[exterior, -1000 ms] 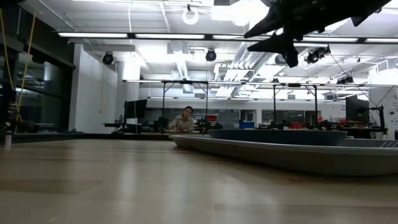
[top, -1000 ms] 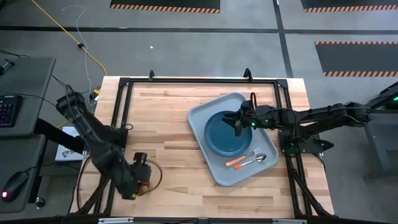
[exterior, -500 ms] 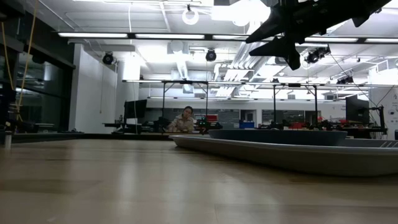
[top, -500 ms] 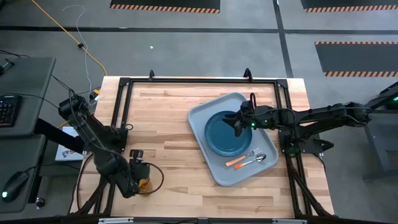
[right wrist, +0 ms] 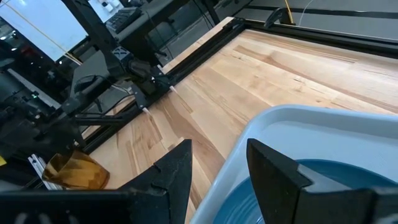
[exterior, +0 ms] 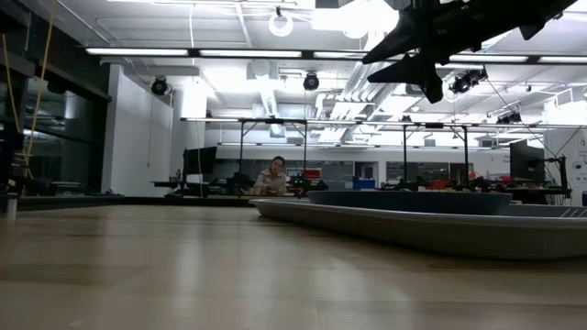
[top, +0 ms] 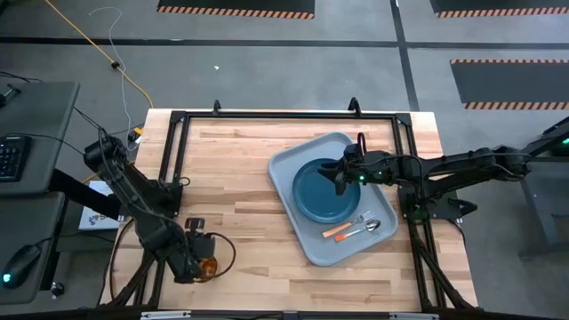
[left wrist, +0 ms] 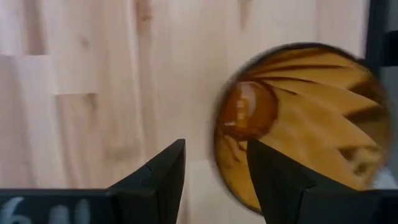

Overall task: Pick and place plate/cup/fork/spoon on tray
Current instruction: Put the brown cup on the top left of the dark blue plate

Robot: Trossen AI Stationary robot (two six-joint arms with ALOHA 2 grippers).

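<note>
- Since a second ago, left claw (top: 197, 264) has swung in over the cup (top: 206, 265) at the surface's (top: 240, 187) near-left corner; fingers spread, not gripping.
- Plate (top: 320, 193), fork (top: 347, 226), spoon (top: 362, 229) already on tray (top: 286, 166); cup remains.
- Right claw (top: 339, 178) hovers over plate, open, empty.

L arm: bent, lower left of high view, left gripper (top: 206, 265) fingers apart. R arm: stretched from right edge, right gripper (top: 340, 180) fingers apart, centre-right.
</note>
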